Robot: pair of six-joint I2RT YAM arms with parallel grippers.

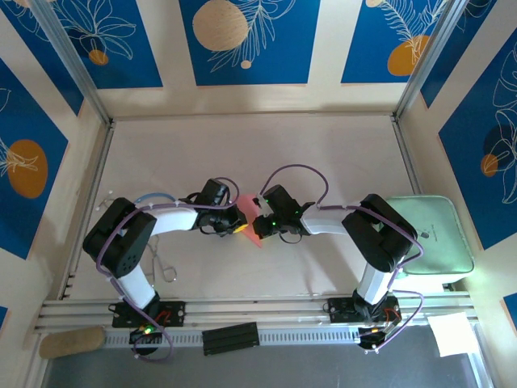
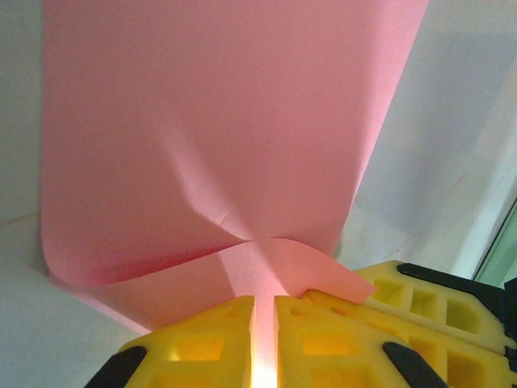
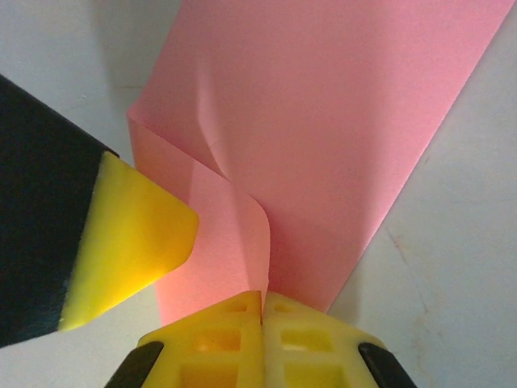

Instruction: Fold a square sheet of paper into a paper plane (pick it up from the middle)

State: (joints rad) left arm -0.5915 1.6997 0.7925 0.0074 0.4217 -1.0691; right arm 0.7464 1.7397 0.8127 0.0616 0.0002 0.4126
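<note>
The left hand (image 2: 264, 311) is holding its yellow fingers (image 2: 202, 339) slightly parted over the near edge of the square sheet of paper (image 2: 210, 121), with only a thin slit showing between them, while the right hand (image 3: 262, 305) is pinching the same sheet with its fingers pressed tight together. The pink paper is extending away from both hands, buckling into a soft curl and a short crease just past the fingertips and spreading out flat beyond. Seen from overhead, the two hands are meeting tip to tip near the middle of the counter (image 1: 323, 153), with the sheet showing between them. A pale green pad (image 1: 428, 238) is lying well apart at the counter's right edge, carrying a small mark too tiny to read. A white sheet (image 1: 454, 333) is sitting beyond the front rail at the right.
</note>
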